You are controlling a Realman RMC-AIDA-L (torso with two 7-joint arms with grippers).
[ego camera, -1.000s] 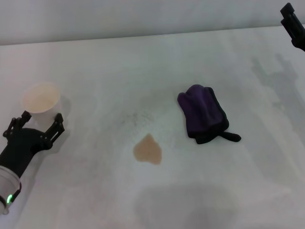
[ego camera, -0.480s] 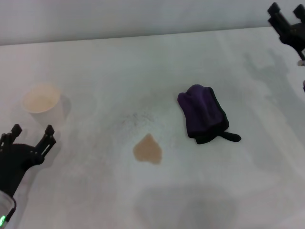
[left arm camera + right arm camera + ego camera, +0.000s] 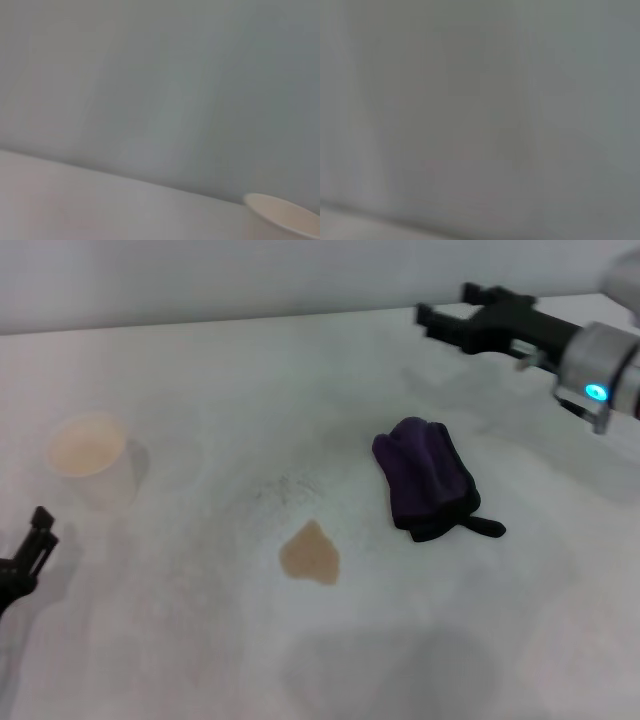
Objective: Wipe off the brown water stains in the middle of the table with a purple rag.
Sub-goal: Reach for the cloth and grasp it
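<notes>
Wide white matte worktop [image 3: 200, 380], seen from above. At the near left edge, left black tool [image 3: 25, 558], only one finger in view, so impossible to tell whether open or closed. Just beyond it, white paper cup [image 3: 88, 455], upright, rim also visible from the left wrist [image 3: 285, 214]. Near centre, flat tan-brown, roughly heart-shaped water stain [image 3: 310, 555]. Right of it, apart, bunched dark purple cloth rag [image 3: 428, 480] with black tail. Far right, above the worktop, right black tool [image 3: 450, 312], fingers spread wide, holding nothing.

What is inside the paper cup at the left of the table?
The cup shows a pale tan inside, perhaps liquid; its bottom cannot be made out. It stands upright on the table.
</notes>
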